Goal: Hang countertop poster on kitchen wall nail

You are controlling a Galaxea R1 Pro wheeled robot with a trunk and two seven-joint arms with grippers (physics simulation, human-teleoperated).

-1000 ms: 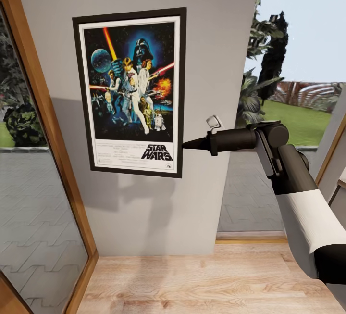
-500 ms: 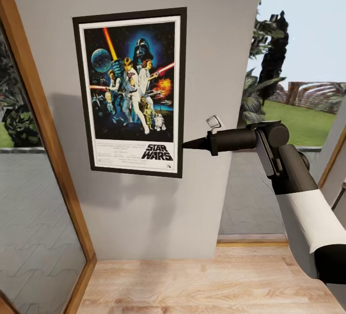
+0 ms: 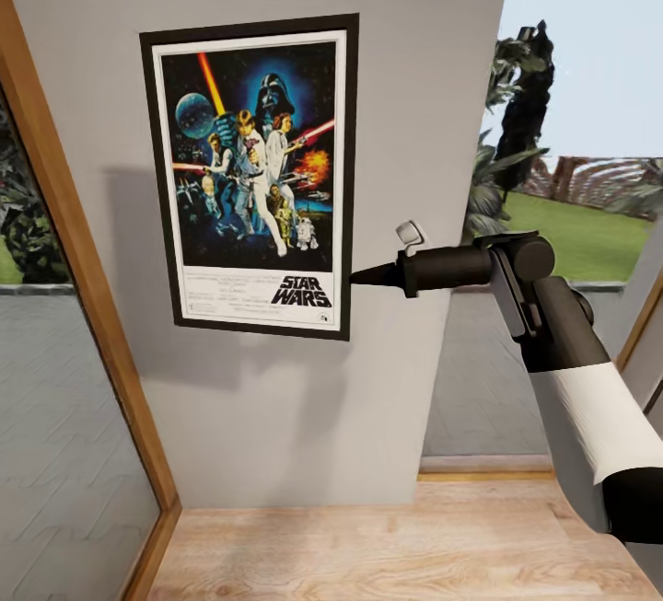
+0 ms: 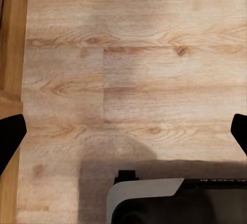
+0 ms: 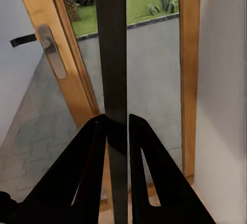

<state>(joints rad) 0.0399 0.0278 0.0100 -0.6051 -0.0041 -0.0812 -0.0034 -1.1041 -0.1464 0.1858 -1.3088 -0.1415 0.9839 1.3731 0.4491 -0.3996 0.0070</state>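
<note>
Your right gripper (image 3: 354,276) pinches the lower right edge of the poster (image 3: 250,173), which lies flat and upright against the light-grey wall (image 3: 405,76) of the kitchen, its black frame and "STAR WARS" title plain in the head view. From the right wrist camera you see the poster (image 5: 112,54) edge-on as a dark vertical strip, both black fingers (image 5: 87,172) pressed against it from either side, so that tool is closed on the print. Beyond the strip stands a wooden-framed glass door (image 5: 72,80) with a metal handle (image 5: 51,50), lawn and plants outside. Your left gripper (image 4: 123,136) hangs spread wide over the wood-plank floor (image 4: 134,69), its two dark fingertips (image 4: 10,134) at opposite margins of the left wrist view and nothing between them. A wooden window frame (image 3: 83,279) runs down the wall's left side, and the floor (image 3: 387,546) meets the wall below the poster
</note>
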